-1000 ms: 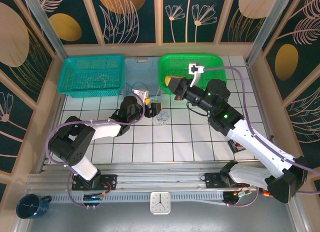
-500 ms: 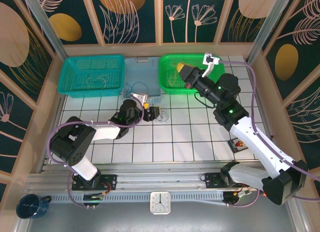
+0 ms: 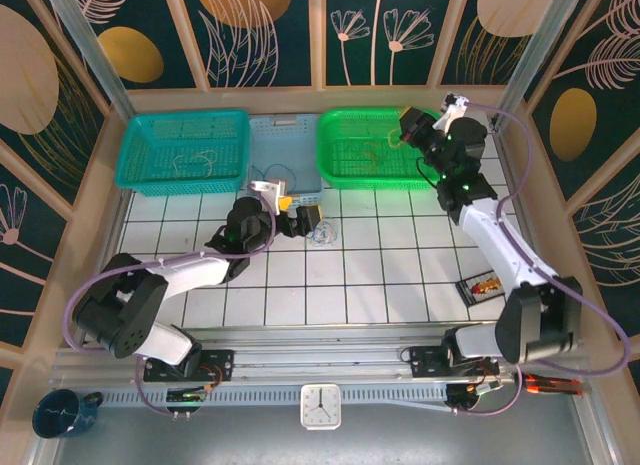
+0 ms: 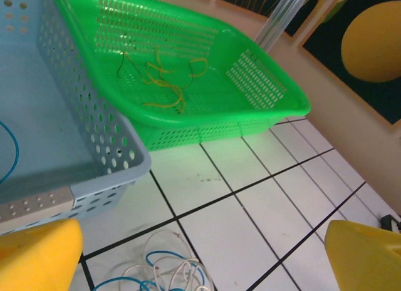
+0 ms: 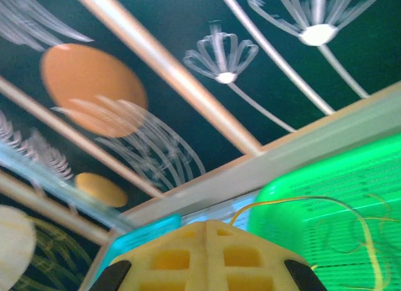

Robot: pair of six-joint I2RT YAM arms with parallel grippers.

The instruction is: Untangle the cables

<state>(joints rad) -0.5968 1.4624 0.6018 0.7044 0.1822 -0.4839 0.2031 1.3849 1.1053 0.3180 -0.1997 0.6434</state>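
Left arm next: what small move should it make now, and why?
Probably lower the left gripper onto the small tangle of thin blue and white cables on the white tiled table and close on one strand. Its yellow fingers stand wide open with the tangle lying between them, not yet gripped.

— Bright, even light from overhead; only faint, soft shadows on the white table (image 3: pixel 380 275).
— The right wrist view is motion-smeared, yellow cable (image 5: pixel 301 200) included. The left fingertips (image 4: pixel 37 256) are out of focus.
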